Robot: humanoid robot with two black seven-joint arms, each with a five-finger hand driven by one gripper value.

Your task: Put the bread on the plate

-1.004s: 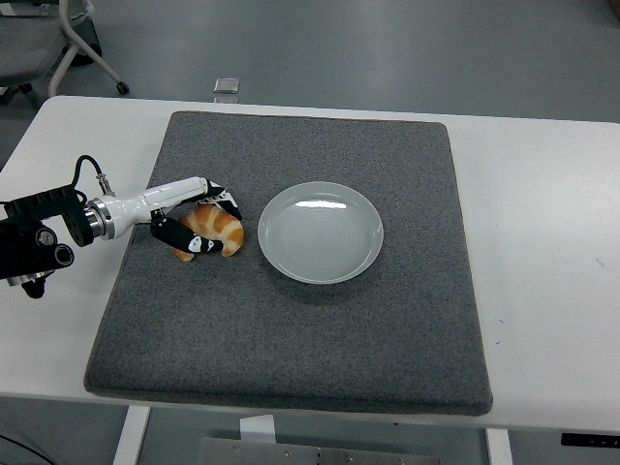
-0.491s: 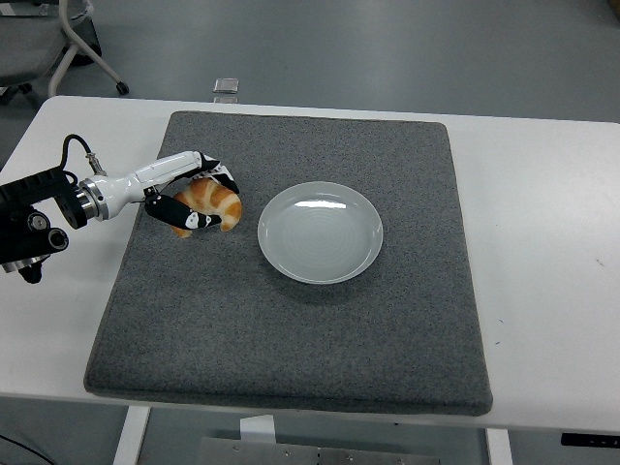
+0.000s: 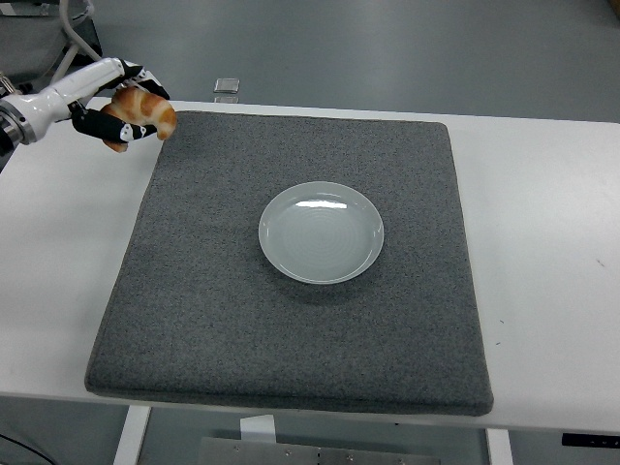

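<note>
One white table [image 3: 542, 242] under a grey mat [image 3: 291, 320] filling mid-frame, pale plate [image 3: 321, 232] at mat centre bearing no readable writing, left hand [image 3: 114, 111] at upper left, fingers clamped on the bread [image 3: 145, 107], well apart from the plate.

Colours on your table
Golden-brown bread [image 3: 142, 108] in your black-and-white left hand [image 3: 118, 108]; right of it, pale plate [image 3: 321, 232] on dark-grey mat [image 3: 242, 320].
</note>
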